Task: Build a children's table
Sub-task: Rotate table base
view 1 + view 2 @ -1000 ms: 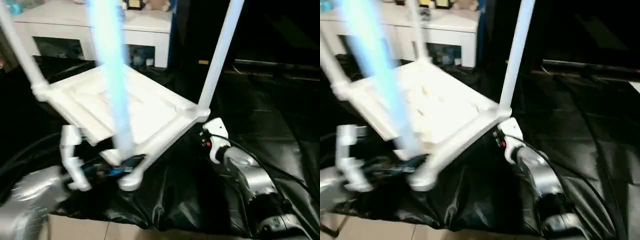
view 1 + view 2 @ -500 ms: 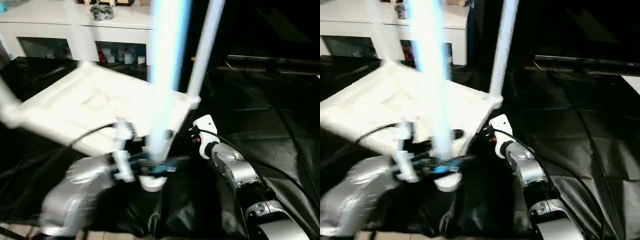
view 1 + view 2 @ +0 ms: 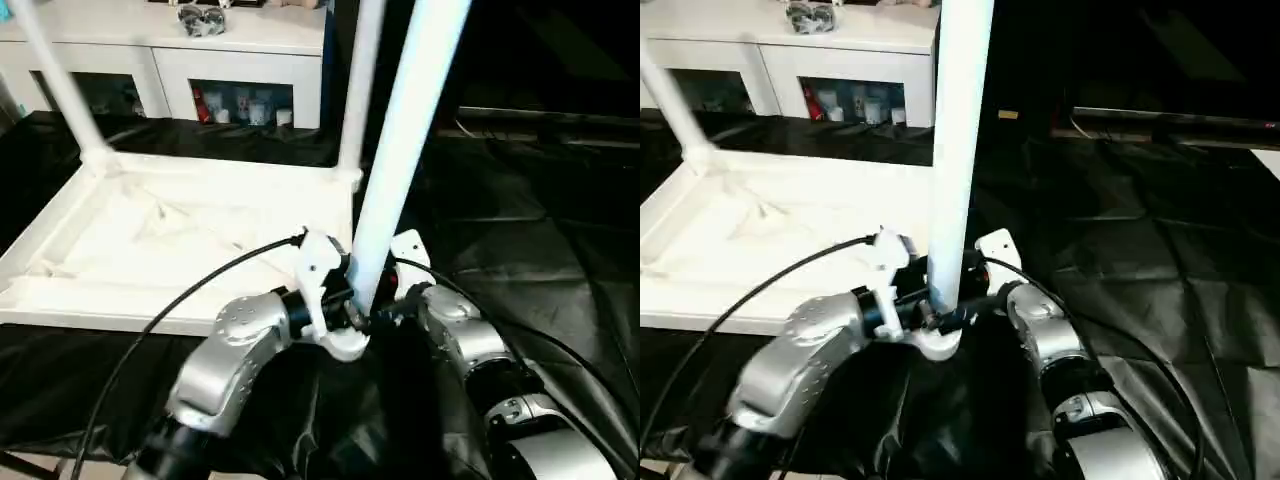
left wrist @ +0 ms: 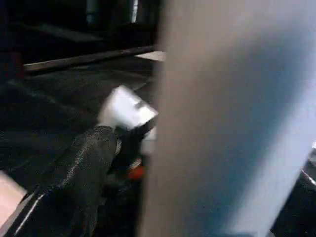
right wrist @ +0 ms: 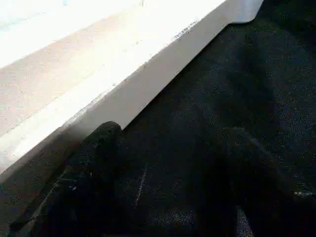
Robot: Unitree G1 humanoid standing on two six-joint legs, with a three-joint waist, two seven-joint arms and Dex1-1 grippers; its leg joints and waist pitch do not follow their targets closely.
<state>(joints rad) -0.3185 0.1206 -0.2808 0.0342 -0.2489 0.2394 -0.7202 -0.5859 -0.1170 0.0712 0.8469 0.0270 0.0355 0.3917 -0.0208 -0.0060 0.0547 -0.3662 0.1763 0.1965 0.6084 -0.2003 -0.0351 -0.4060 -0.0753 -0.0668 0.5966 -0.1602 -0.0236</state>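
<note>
Table: the small white plastic children's table (image 3: 190, 250) lies upside down on a black plastic sheet (image 3: 540, 240), its square top flat against the sheet and its ribbed underside facing up.
Legs: three long round tapered white legs show, each standing up from a corner socket. The near-right leg (image 3: 400, 170) is closest to the head camera, another (image 3: 360, 90) rises at the far-right corner and a third (image 3: 55, 85) at the far-left corner.
Left gripper: the left gripper (image 3: 352, 310) is at the foot of the near-right leg, just above the corner socket. In the left wrist view the leg (image 4: 232, 118) stands right up against the camera beside one black finger (image 4: 84, 168). The fingers appear closed around the leg.
Right gripper: the right gripper (image 3: 388, 296) sits just beside the same corner, on its right side, low against the table's edge. In the right wrist view its two black fingers (image 5: 74, 182) stand apart with only the black sheet between them, holding nothing. The table's white rim (image 5: 148, 74) runs just ahead of them.
Background: a white cabinet with glass doors (image 3: 190, 60) stands behind the table, with small items on its shelves.
</note>
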